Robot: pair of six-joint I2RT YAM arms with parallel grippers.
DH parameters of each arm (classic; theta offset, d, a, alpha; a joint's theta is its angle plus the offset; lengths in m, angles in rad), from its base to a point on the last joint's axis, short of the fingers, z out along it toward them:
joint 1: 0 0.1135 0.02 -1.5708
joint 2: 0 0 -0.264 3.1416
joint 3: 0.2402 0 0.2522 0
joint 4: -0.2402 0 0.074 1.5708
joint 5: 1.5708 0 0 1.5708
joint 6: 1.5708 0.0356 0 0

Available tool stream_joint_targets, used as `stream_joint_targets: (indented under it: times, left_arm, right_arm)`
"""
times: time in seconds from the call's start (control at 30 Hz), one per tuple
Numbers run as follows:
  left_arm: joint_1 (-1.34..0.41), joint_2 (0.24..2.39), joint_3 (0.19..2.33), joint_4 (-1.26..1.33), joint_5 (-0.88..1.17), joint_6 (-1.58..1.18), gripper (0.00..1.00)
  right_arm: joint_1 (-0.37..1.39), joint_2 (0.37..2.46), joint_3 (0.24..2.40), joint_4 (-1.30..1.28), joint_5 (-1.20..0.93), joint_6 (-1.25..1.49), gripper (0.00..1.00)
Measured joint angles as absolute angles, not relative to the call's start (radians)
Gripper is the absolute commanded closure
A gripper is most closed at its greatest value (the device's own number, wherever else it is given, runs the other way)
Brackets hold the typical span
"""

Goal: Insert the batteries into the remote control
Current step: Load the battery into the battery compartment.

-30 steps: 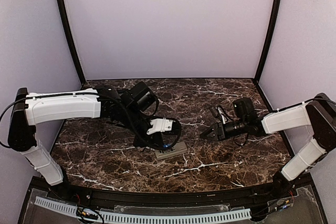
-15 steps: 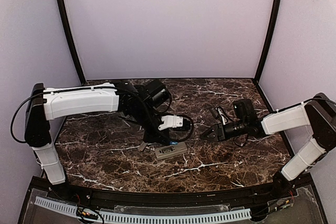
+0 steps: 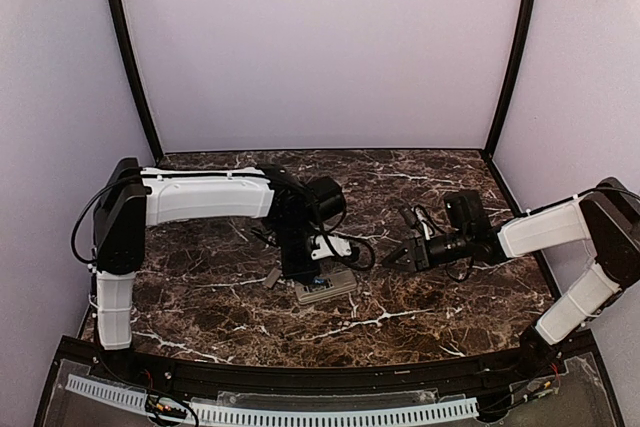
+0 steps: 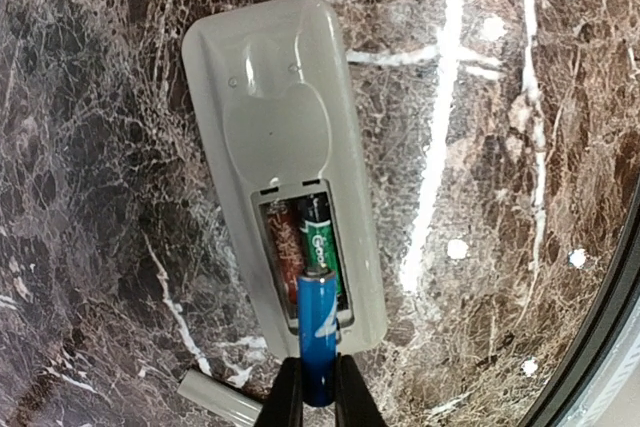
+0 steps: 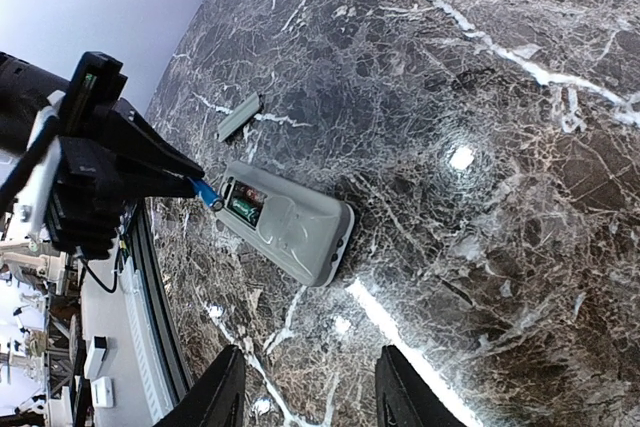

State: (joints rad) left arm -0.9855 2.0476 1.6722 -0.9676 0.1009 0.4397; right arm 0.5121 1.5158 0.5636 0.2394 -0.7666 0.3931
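The remote control [image 4: 280, 137] lies grey back up on the marble table, its battery recess open. One green-and-black battery [image 4: 320, 247] sits in the recess's right slot; the left slot holds a reddish-brown one. My left gripper [image 4: 318, 382] is shut on a blue battery [image 4: 318, 332], whose metal tip hangs over the recess's near end. In the top view the left gripper [image 3: 300, 272] stands over the remote [image 3: 325, 288]. My right gripper [image 5: 305, 387] is open and empty, apart to the right of the remote [image 5: 290, 222]; it also shows in the top view [image 3: 395, 255].
The small flat grey cover piece [image 4: 220, 399] lies on the table beside the remote's recess end, also in the right wrist view [image 5: 239, 117] and the top view [image 3: 272, 278]. The table's black front rim [image 4: 600, 327] runs close by.
My left arm has swung right and brought its gripper, holding the blue battery, over the remote's end. The right arm has not moved.
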Motion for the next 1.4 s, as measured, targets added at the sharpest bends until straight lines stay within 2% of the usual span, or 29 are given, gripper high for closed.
stream_joint_targets:
  times: [0.43,1.4]
  left_arm:
    - [-0.969,2.114,1.726,-0.998,0.051,0.407,0.96]
    - [-0.968,2.171,1.767,-1.035,0.092,0.395,0.93]
  right_arm:
    - [0.512,1.522,0.558,0.242,-0.767,0.393,0.57]
    - [0.511,1.533,0.534,0.262,-0.767,0.397,0.57]
